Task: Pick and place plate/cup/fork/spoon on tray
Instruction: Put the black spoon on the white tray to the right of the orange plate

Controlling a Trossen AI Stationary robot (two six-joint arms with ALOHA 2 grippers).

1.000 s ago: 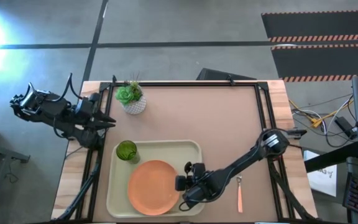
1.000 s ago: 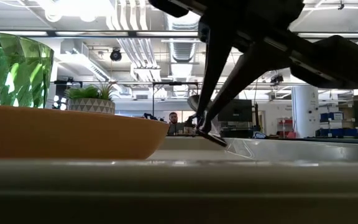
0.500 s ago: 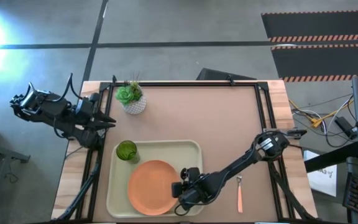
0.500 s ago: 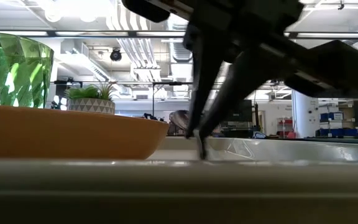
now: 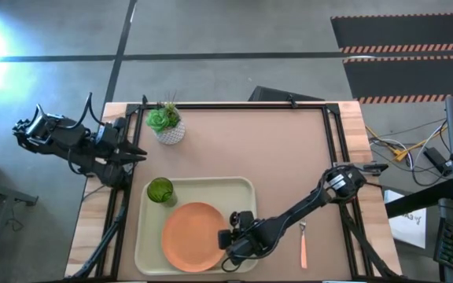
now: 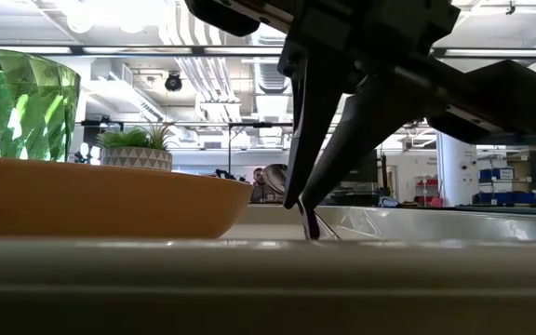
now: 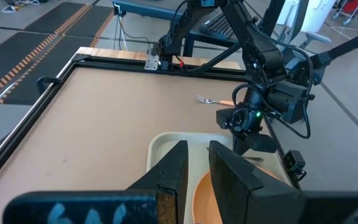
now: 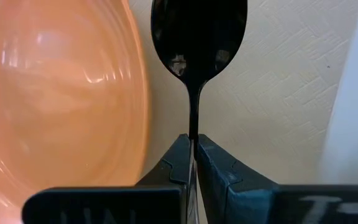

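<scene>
Spoon lowered onto the tray beside the plate, not yet let go

From above, I see my right gripper (image 5: 228,239) has shifted in over the tray (image 5: 242,189), just beside the plate (image 5: 193,236); the left gripper (image 5: 132,149) waits well clear, fingers nearly together. At table height, the spoon (image 6: 305,221) has tipped down to the tray floor. My wrist camera shows the fingers pinching its handle beside the plate: only release remains, then the fork (image 5: 303,244).

one tray (image 5: 146,248), one plate (image 5: 191,236), one cup (image 5: 160,190), one spoon (image 8: 199,37), one fork (image 5: 303,244), one potted plant (image 5: 166,123)
</scene>
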